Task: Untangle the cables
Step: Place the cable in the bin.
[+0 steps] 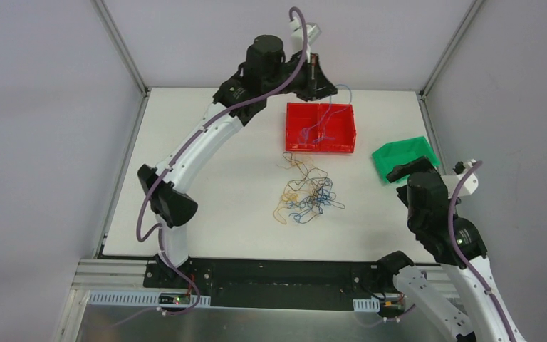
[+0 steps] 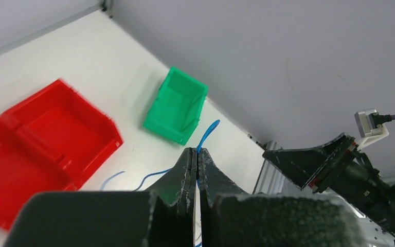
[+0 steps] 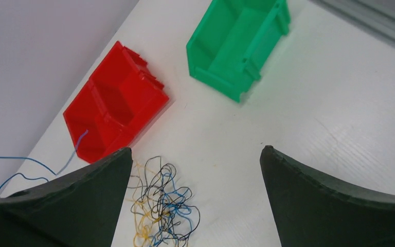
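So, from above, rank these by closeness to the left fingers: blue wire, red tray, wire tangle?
1. Thin blue wire, pinched in the left fingers.
2. Red plastic tray, close by, table's far side.
3. Tangled yellow, blue and black wire clump, mid-table.

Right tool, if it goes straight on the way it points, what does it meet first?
Likely bare white tabletop: the open right tool aims between the tangled clump of thin yellow, blue and black wires and the green plastic bin. Depth is unclear.
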{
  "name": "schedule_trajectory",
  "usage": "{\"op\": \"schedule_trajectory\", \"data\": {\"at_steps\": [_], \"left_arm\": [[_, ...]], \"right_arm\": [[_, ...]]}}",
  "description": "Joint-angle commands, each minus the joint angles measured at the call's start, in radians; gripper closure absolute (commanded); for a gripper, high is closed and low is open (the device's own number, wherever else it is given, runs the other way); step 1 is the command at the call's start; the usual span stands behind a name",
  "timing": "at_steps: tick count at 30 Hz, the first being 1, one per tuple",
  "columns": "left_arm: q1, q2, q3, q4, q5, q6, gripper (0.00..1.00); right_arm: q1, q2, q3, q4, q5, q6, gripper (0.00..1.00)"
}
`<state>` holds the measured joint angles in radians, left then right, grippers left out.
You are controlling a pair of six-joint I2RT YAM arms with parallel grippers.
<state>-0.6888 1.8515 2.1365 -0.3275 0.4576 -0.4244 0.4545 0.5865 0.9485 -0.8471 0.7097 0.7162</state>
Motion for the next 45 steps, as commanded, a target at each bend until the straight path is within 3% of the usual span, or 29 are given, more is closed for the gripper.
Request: {"op": "schedule_trajectory", "data": {"at_steps": [1,9,17,25,29,35,41,45], "left_arm": [[-0.067,0.141,0.209,0.133,0.101,0.001,1.0],[-0.103,0.392,0.333,0.493,0.138,-0.255,1.0],[-0.169,0.614,0.394,0.725,0.005,-0.295,1.0],[-0.209,0.773,0.447,0.786,-0.089,-0.302,1.0],[-0.209,0.702,0.357,0.801,-0.079,-0.275,1.0],[-0.207,0.531,0.201,0.722,-0.048,-0.166,1.0],[-0.205,0.347,0.057,0.642,0.032,-0.105,1.0],[-0.205,0.208,-0.032,0.549,0.043,-0.035,1.0]], "right_arm": [[-0.004,-0.04,0.017,-0.07,0.204,0.038,0.01],[-0.005,-0.108,0.046,-0.102,0.336,0.023,0.01],[-0.004,-0.173,0.047,-0.08,0.384,-0.012,0.01],[-0.005,-0.17,0.03,-0.035,0.339,-0.101,0.0],[-0.004,-0.133,-0.011,0.075,-0.006,-0.316,0.01],[-0.005,-0.072,-0.093,0.215,-0.378,-0.431,0.01],[-0.006,-0.012,-0.084,0.313,-0.551,-0.47,0.04],[-0.005,0.079,-0.024,0.309,-0.546,-0.482,0.01]]}}
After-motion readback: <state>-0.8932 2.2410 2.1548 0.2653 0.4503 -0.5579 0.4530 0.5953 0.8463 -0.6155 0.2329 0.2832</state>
